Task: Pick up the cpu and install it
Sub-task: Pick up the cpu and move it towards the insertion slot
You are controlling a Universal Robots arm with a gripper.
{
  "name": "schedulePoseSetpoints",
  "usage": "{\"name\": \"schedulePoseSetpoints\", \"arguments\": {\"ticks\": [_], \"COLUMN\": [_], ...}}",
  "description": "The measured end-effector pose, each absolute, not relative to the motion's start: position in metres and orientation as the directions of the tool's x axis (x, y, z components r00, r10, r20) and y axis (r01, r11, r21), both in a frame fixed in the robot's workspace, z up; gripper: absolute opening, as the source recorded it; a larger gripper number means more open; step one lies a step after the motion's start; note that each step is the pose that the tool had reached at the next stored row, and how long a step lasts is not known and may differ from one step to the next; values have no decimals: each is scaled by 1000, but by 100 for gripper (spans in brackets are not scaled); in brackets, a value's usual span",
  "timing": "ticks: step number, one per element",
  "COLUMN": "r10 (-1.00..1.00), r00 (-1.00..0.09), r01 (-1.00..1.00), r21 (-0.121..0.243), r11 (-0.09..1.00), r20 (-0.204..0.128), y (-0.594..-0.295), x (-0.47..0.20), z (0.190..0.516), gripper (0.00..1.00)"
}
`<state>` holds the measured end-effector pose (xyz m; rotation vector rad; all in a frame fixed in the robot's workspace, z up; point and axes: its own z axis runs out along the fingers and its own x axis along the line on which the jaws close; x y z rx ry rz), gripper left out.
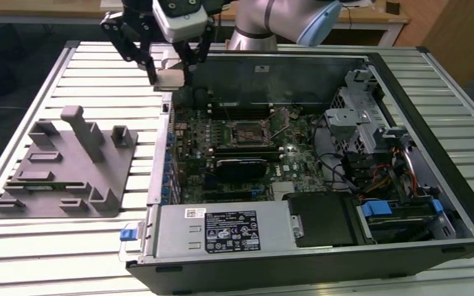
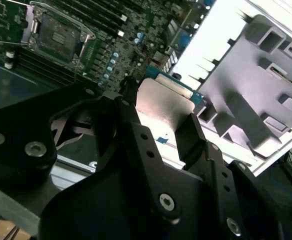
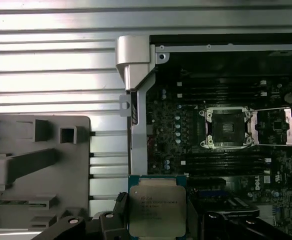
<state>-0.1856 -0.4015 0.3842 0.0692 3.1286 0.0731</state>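
Starting on the exterior view's left: a grey moulded plastic fixture (image 1: 64, 166) with upright posts and pockets lies flat on the silver slatted metal table (image 1: 23, 246), at about nine o'clock from the open black computer case (image 1: 303, 271).

Moving right, here is the black two-fingered gripper (image 1: 170, 78), hanging from the silver and pale-blue robot arm (image 1: 291, 15) at the case's far corner, roughly eleven o'clock from the socket. Its fingers are clamped on the cpu (image 1: 170, 79), the small flat square chip with a silvery-grey metal top. The chip is held up in the air, clear of everything below.

The second wrist view has it nicely: the cpu (image 2: 163, 102) is pinched by opposite edges between the black fingers (image 2: 186, 132). In the first wrist view the cpu (image 3: 157, 210) shows its metal top ringed by a thin green border, and it seems to hover over the case's side wall rather than the board, though that is hard to judge.

On to the centre: the square metal-framed socket (image 1: 248, 134) sits on the green motherboard (image 1: 303, 154), well apart from the chip. The first wrist view shows the socket (image 3: 227, 129) with its dark square centre uncovered.

At six o'clock from the socket lies a black rectangular block (image 1: 241, 168), and beyond it a silver labelled power supply box (image 1: 220, 229).

Furthest right, at three o'clock, stands a grey metal drive cage (image 1: 357, 117).
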Motion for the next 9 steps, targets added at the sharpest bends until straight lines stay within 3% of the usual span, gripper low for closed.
{"name": "schedulePoseSetpoints", "arguments": {"ticks": [9], "r10": [44], "r00": [-999], "r01": [44], "r21": [47], "r11": [998], "r20": [-5], "y": [-398], "x": [-151], "z": [380], "gripper": [55]}}
